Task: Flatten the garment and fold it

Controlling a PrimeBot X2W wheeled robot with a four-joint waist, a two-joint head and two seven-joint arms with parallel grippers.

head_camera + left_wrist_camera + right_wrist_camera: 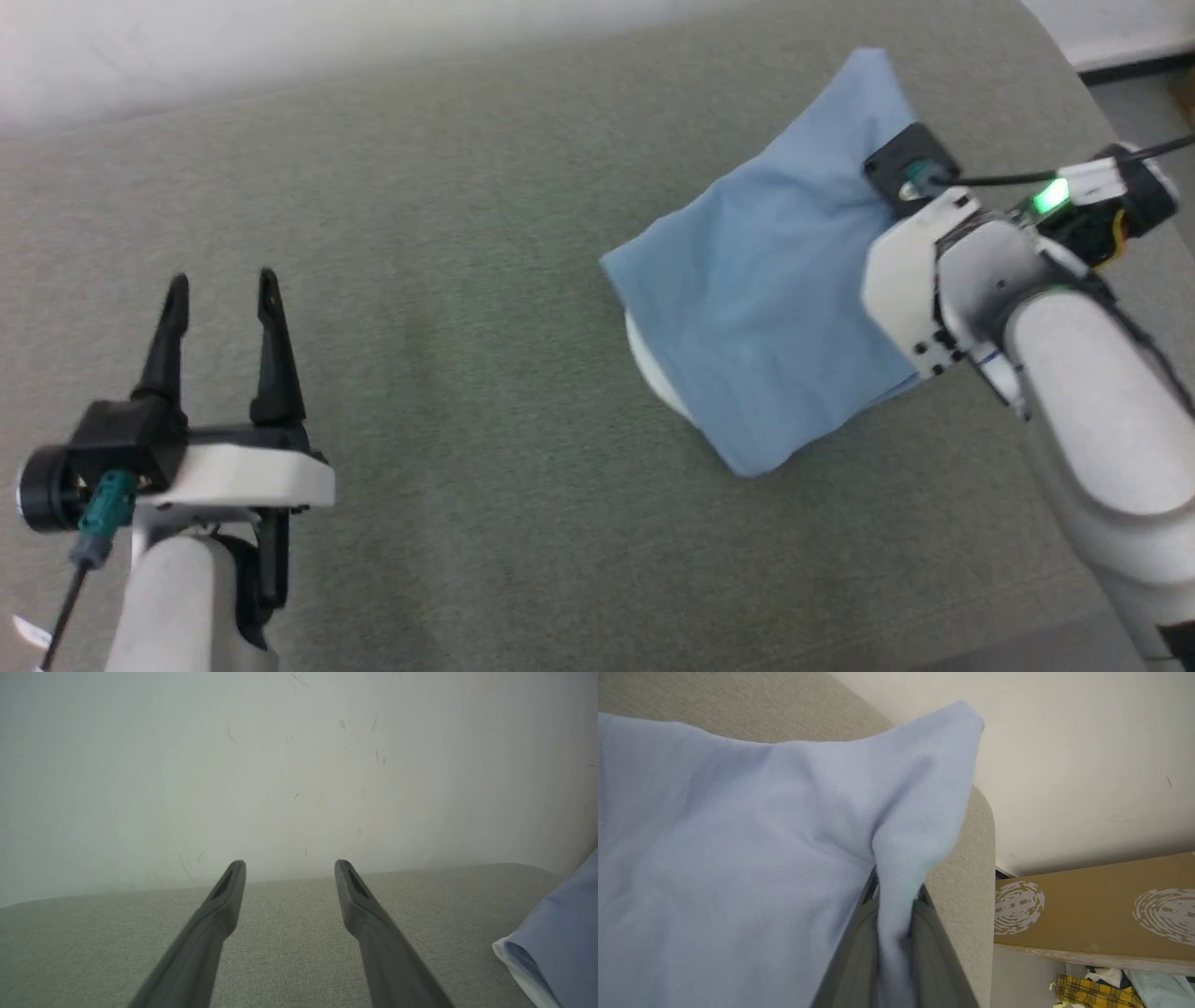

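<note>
The garment, a light blue shirt folded into a rough rectangle, lies on the grey cloth-covered table at the right. A white edge peeks out under its left side. My right gripper is shut on a raised fold at the garment's far right corner, and blue cloth drapes over its fingers. My left gripper stands open at the lower left, well away from the garment, with nothing between its fingers. The left wrist view has the garment at its right edge, beside the open left gripper.
A pale wall rises behind the table's far edge. Beyond the table's rounded right end stands a brown cardboard box. A heap of mixed clothes lies on the floor below it.
</note>
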